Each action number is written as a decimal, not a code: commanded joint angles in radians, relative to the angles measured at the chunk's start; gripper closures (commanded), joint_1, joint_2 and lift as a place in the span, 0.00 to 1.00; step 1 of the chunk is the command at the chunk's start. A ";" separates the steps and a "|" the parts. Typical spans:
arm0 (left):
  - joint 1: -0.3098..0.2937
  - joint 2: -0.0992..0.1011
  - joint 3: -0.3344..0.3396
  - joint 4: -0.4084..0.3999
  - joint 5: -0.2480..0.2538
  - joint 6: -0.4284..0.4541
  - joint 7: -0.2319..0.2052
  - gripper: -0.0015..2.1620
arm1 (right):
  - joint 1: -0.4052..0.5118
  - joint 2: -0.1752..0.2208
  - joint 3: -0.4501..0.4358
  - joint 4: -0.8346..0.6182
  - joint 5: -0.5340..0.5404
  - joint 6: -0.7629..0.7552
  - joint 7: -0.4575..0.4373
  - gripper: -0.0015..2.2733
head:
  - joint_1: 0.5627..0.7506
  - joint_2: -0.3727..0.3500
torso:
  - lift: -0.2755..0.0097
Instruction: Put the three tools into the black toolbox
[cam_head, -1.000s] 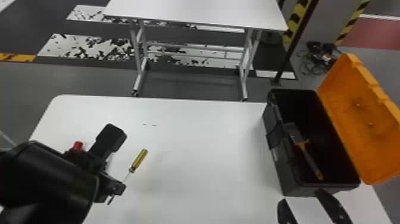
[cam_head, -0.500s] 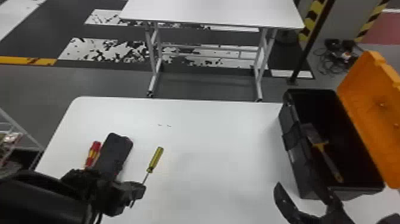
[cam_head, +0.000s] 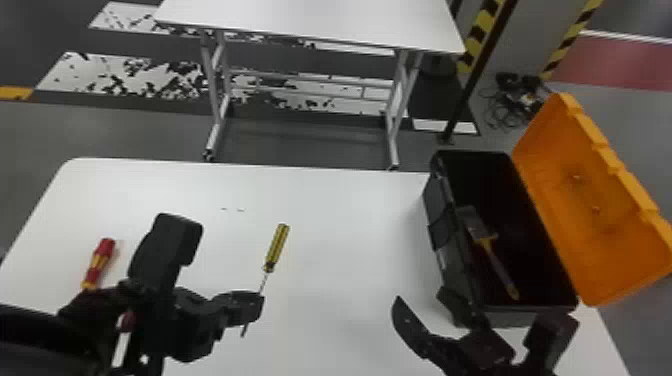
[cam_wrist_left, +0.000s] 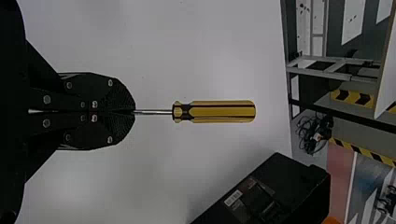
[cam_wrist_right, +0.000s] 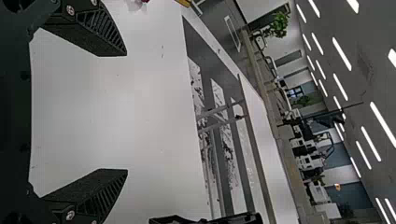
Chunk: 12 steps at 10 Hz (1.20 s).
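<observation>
Toolbox (cam_head: 452, 267) on table (cam_head: 340, 225), right side; one tool (cam_head: 500, 267) inside. Leftward: screwdriver (cam_head: 276, 247) in left gripper (cam_head: 252, 307), then second screwdriver (cam_head: 100, 262) on table. Another table (cam_head: 310, 20) behind.

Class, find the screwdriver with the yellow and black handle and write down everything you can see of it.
The yellow-and-black screwdriver has a long, rounded handle, plastic by its look, with dark lengthwise stripes and a dark band near the shaft end. Its thin, straight shaft is silvery and looks metallic. The jaws of the black left gripper are shut on the shaft, leaving the handle free. It is held over the white table, handle toward the far edge; its tip is clear of the tabletop.
</observation>
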 joint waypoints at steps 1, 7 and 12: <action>0.001 -0.018 -0.008 0.005 0.019 -0.018 -0.003 0.91 | -0.015 0.000 -0.019 -0.010 -0.056 0.122 0.031 0.05 | 0.70 0.28 | 0.79; 0.064 -0.001 -0.046 0.064 -0.038 -0.135 0.023 0.91 | -0.056 0.005 -0.010 -0.186 -0.156 0.567 0.065 0.05 | 0.70 0.35 | 0.79; 0.060 -0.002 -0.171 0.056 -0.081 -0.113 0.041 0.91 | -0.220 0.021 0.069 -0.156 -0.177 0.760 0.063 0.05 | 0.70 0.47 | 0.79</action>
